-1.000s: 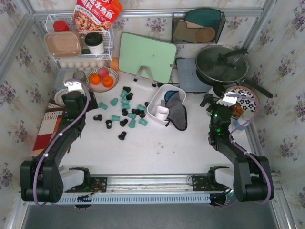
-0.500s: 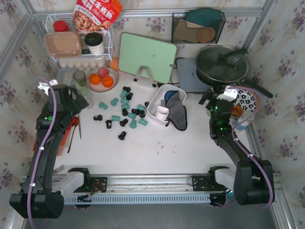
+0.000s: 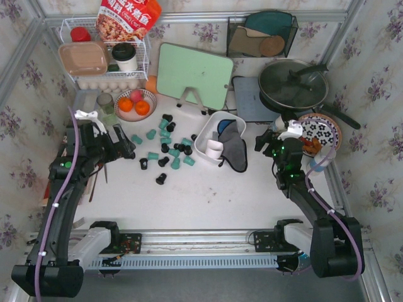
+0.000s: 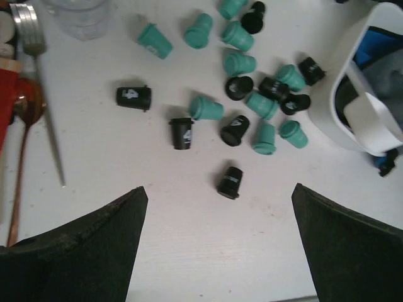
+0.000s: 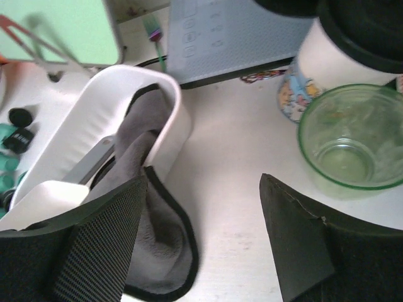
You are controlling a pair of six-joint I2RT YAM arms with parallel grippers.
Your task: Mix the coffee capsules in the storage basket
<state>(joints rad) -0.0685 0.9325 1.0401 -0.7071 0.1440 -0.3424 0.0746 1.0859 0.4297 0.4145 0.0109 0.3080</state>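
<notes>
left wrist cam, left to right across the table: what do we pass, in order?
Copper-coloured metal spoon → silver metal fork → leftmost black coffee capsule marked 4 → scatter of teal and black coffee capsules → white plastic storage basket.

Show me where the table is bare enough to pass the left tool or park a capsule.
Widest bare stretch: the near table, between the coffee capsules and its front edge. A smaller gap lies right of the grey cloth, before the green glass. Crowded: the scatter left of the storage basket, and the fork and spoon at the left edge.
</notes>
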